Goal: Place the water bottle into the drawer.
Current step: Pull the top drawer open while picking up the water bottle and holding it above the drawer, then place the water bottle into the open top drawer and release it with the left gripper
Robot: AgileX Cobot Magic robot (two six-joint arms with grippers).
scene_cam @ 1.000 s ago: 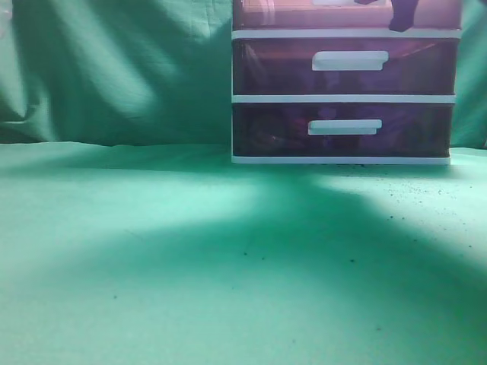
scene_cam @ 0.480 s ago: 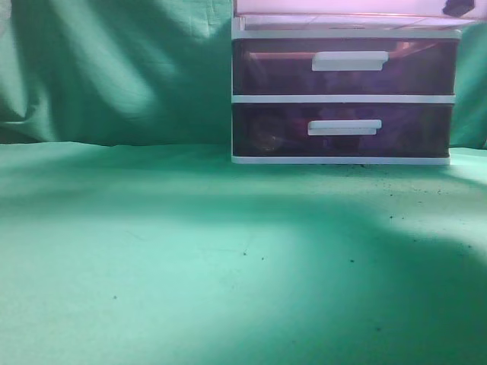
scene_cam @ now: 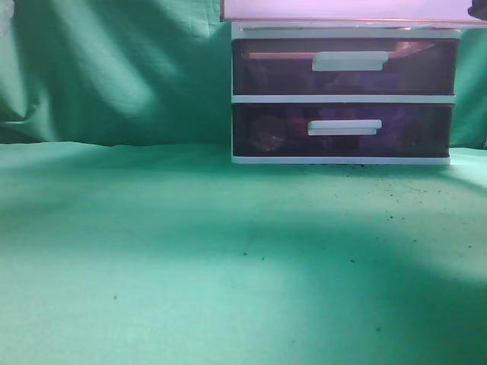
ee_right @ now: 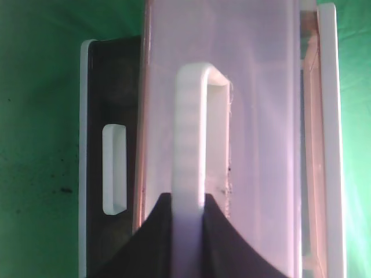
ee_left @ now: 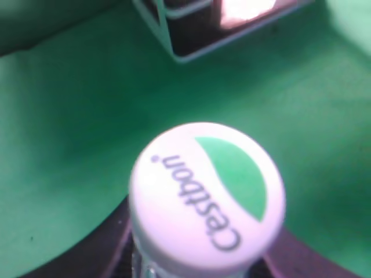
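Observation:
My left gripper (ee_left: 203,263) is shut on the water bottle (ee_left: 207,194). Its white cap with green patch and "Cestbon" lettering fills the left wrist view, and the dark fingers show on both sides of the neck. The bottle is held above the green cloth, away from the drawer unit (ee_left: 191,35). My right gripper (ee_right: 189,217) is shut on the white bar handle (ee_right: 191,133) of the top drawer (ee_right: 255,116). That drawer is pulled out toward the camera; its pale pink front (scene_cam: 350,9) overhangs the unit at the top edge of the exterior view. Only the tip of my right gripper shows in the exterior view, at the top right edge.
Two darker purple drawers (scene_cam: 342,67) (scene_cam: 342,129) with white handles sit shut in the white frame. A green cloth (scene_cam: 190,258) covers the table and hangs behind it. Small dark specks lie on the cloth in front of the unit.
The top drawer has slid outward toward the camera, its front now wider and paler at the top of the exterior view. The dark right gripper has moved right, to the top right edge of that view.

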